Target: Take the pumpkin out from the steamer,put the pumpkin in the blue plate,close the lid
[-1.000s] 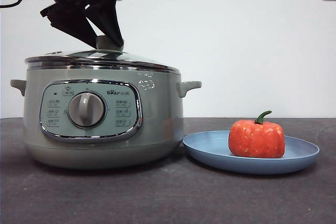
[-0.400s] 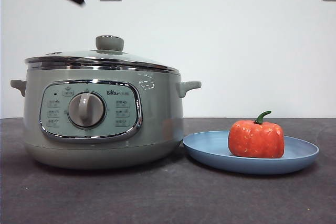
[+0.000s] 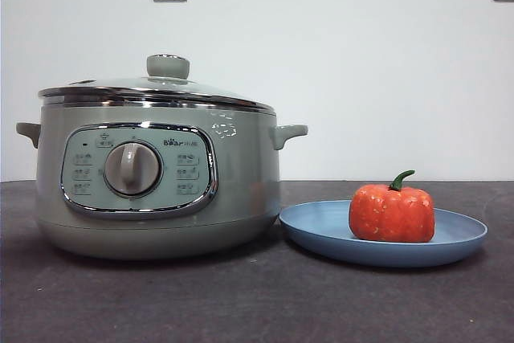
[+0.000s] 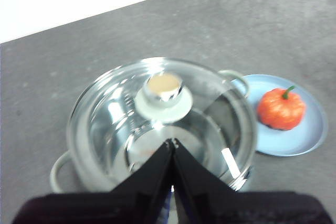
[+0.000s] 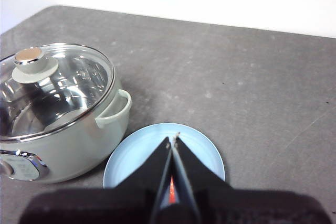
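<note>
Both closed grippers, left gripper and right gripper, are raised; the right hides most of the pumpkin.

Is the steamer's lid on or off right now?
On: the lid sits level on the steamer rim, no gripper touching it.

We see even, soft light in the front view, bright on the white wall, with faint shadows on the dark bench under the steamer and the blue plate. In the left wrist view the picture is slightly blurred, and the lid shows white glare streaks. Both wrist views show their own claws as dark, unfocused shapes.
</note>
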You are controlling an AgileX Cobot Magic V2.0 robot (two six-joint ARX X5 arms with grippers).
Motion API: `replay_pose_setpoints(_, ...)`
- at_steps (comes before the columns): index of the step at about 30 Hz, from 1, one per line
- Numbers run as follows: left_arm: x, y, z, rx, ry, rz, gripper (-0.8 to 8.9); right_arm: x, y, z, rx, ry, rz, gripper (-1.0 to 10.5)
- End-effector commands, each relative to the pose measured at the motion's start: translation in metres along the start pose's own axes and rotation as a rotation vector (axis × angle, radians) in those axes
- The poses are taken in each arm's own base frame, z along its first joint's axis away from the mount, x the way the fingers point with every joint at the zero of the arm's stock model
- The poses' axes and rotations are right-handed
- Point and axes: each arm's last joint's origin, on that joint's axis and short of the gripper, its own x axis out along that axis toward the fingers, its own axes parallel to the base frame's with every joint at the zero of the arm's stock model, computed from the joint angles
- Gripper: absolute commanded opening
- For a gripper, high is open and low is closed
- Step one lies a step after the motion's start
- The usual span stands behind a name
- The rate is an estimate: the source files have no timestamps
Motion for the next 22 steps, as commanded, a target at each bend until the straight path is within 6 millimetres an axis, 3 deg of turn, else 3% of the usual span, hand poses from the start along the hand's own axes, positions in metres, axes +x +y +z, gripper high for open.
replay_pose_setpoints(1, -0.005, 0.0, -0.023, -0.012, -0.048, 0.033, -0.08, 0.001, -0.001, -0.015, 0.013, -0.037, -0.001, -0.1)
replay_pose_setpoints(4, -0.01, -0.001, -0.04, -0.022, -0.069, 0.033, -0.08, -0.001, -0.001, -0.02, 0.012, -0.034, -0.003, -0.1)
replay_pose_setpoints(10, -0.011, -0.001, -0.057, -0.06, 0.1, 0.032, -0.03, -0.001, -0.001, -0.024, 0.004, 0.013, -0.013, 0.0)
replay_pose_setpoints(22, -0.009, -0.002, -0.063, -0.061, 0.171, 0.031, -0.03, 0.0, -0.003, -0.027, 0.0, 0.039, -0.058, 0.0)
